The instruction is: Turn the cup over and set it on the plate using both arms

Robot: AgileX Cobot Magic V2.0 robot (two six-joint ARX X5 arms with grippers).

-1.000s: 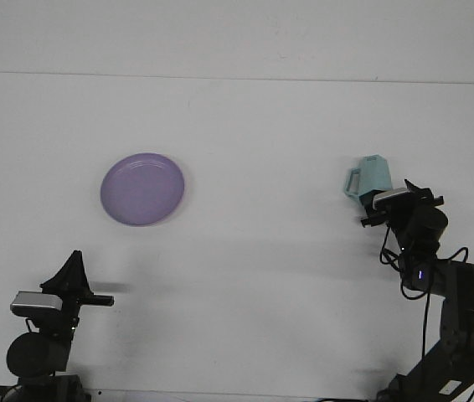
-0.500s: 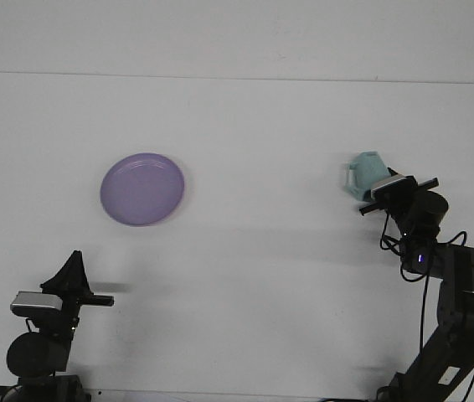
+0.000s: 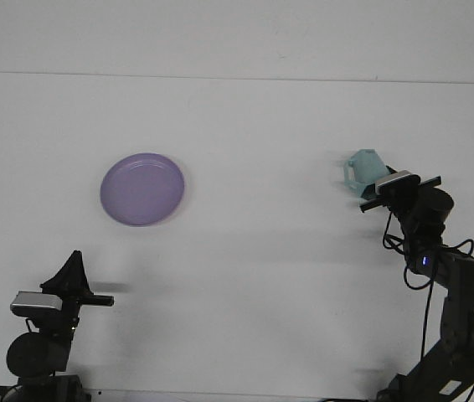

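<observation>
A round purple plate (image 3: 141,188) lies flat on the white table, left of centre. A pale teal cup (image 3: 363,167) with its handle to the left is tilted and slightly blurred at the right, lifted off the table. My right gripper (image 3: 377,186) is shut on the cup's lower right side, largely hidden behind its wrist camera. My left gripper (image 3: 74,270) rests low at the front left, well short of the plate and holding nothing.
The white table (image 3: 254,251) stretches wide between plate and cup. Its far edge meets a pale wall at the back. The right arm's base and cables (image 3: 459,318) fill the front right corner.
The right gripper has raised the cup a little, carried it slightly left and tilted it. The left arm and the plate have not moved.
</observation>
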